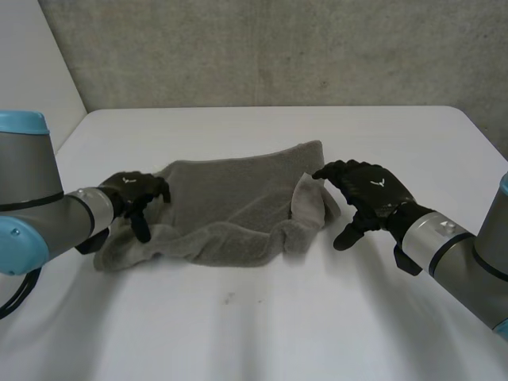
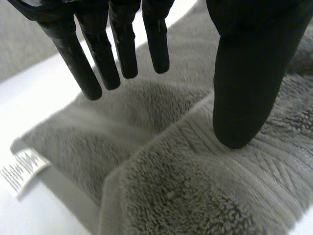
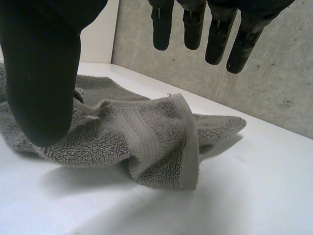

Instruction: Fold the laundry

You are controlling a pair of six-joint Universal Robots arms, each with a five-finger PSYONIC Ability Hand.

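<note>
on the white table (image 1: 262, 333) we see a crumpled grey towel (image 1: 230, 206), our left hand (image 1: 135, 194) at its 9 o'clock end, right hand (image 1: 369, 194) at 3 o'clock, both released.

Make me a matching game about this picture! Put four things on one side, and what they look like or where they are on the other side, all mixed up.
Things:
1. towel
2. left hand
3. right hand
4. table

Descriptions:
A. white, under everything
B. open, at the towel's right end
C. grey and crumpled
D. open, at the towel's left end

Pairs: 1-C, 2-D, 3-B, 4-A
</note>
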